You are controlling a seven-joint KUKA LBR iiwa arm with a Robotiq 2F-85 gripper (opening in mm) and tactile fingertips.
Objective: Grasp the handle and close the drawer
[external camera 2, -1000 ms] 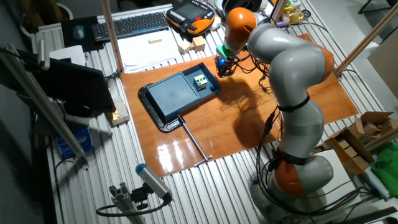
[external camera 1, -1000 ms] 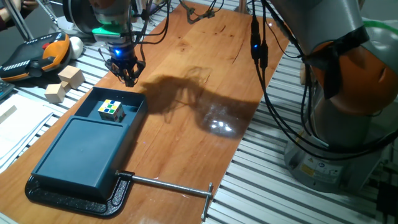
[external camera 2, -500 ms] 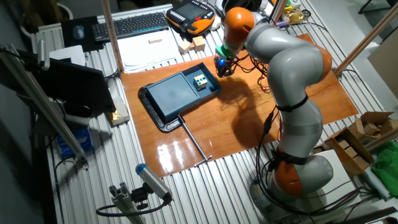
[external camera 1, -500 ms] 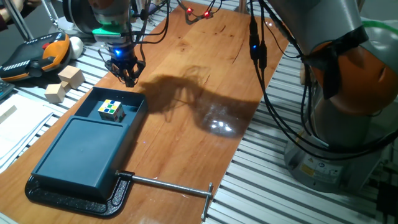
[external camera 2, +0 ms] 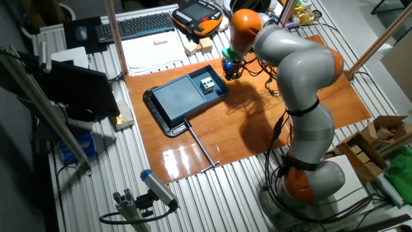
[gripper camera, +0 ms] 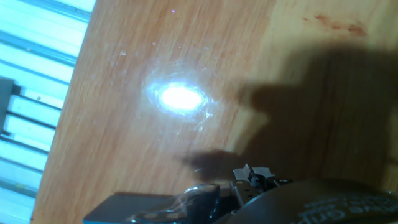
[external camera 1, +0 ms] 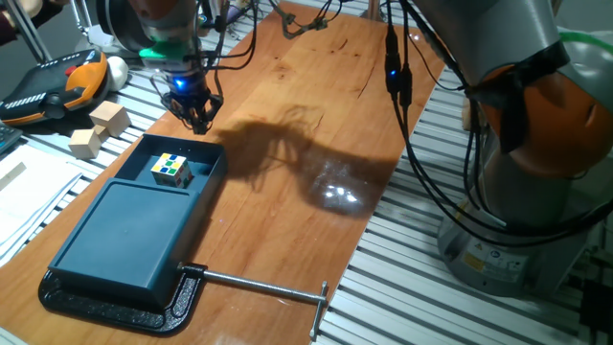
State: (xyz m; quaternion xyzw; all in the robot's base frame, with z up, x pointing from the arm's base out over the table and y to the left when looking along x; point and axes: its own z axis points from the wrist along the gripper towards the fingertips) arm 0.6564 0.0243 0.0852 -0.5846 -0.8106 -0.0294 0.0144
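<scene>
Nearest me, at the near corner of the wooden counter (external camera 1: pixel 316 144), a black cast-iron clamp (external camera 1: pixel 144 305) bites down on the flat dark teal plastic box (external camera 1: pixel 120 235), presumably to keep it from sliding when the drawer is pushed; its long thin steel rod (external camera 1: pixel 263 285) sticks out along the near edge. Beyond the box, the shallow dark teal plastic drawer (external camera 1: pixel 196 165) stands pulled open, a small multicoloured puzzle cube (external camera 1: pixel 170 168) lying in it. The handle (external camera 1: pixel 182 144), the drawer's narrow teal end rim, faces the far end. Just past it the black two-finger gripper (external camera 1: pixel 200 123) hangs close above, apart from the rim and holding nothing; its fingertips look drawn near together, though I can't tell for sure.
</scene>
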